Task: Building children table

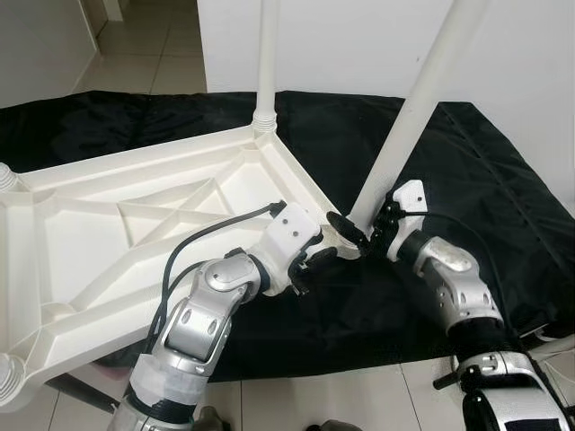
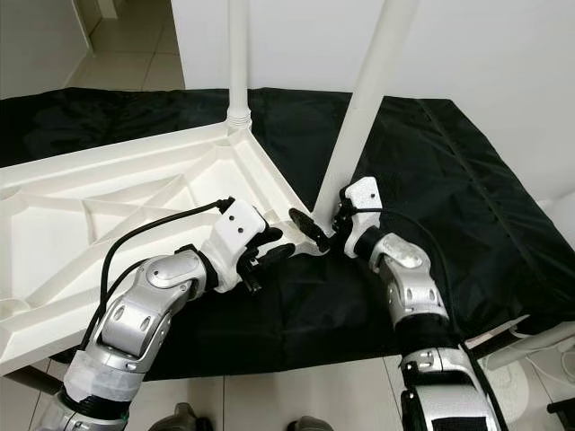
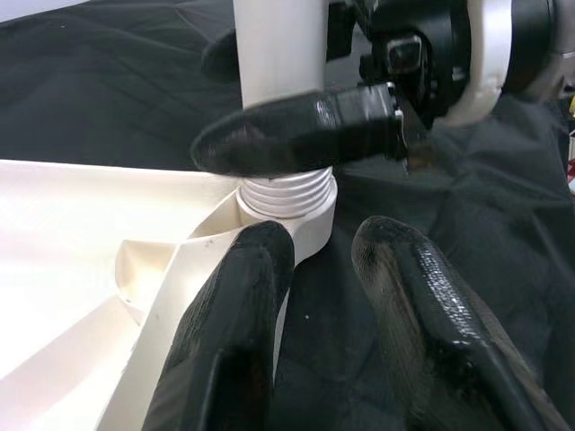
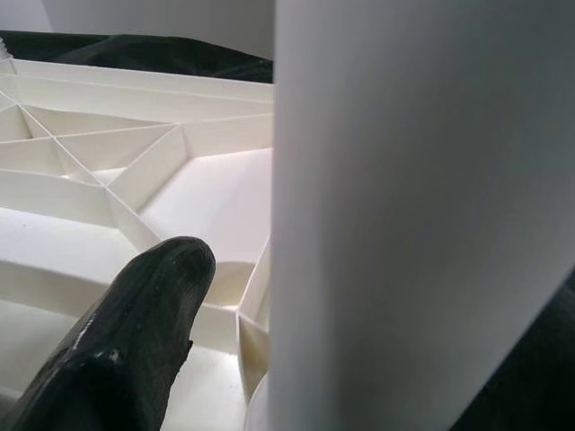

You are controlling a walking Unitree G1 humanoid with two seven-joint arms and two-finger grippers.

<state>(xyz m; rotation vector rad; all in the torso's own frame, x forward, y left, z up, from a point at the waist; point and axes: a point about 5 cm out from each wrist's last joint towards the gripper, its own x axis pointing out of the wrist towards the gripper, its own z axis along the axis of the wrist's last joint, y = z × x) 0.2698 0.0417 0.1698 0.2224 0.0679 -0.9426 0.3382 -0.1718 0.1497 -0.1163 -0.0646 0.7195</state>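
I'm seating the table leg [image 1: 418, 112] in the upturned tabletop's [image 1: 108, 224] corner socket [image 3: 287, 202]: right hand [image 1: 359, 235] open around the leg, left hand [image 1: 310, 265] spread beside the socket. Next: twist it tighter.

An upturned table top [image 1: 135, 224] lies on a cloth [image 1: 467, 180] spread over a table [image 1: 144, 45]. One leg [image 1: 267, 63] stands at its far corner, another leg [image 1: 418, 108] at its near right corner, leaning right. A wall [image 1: 359, 45] stands behind.
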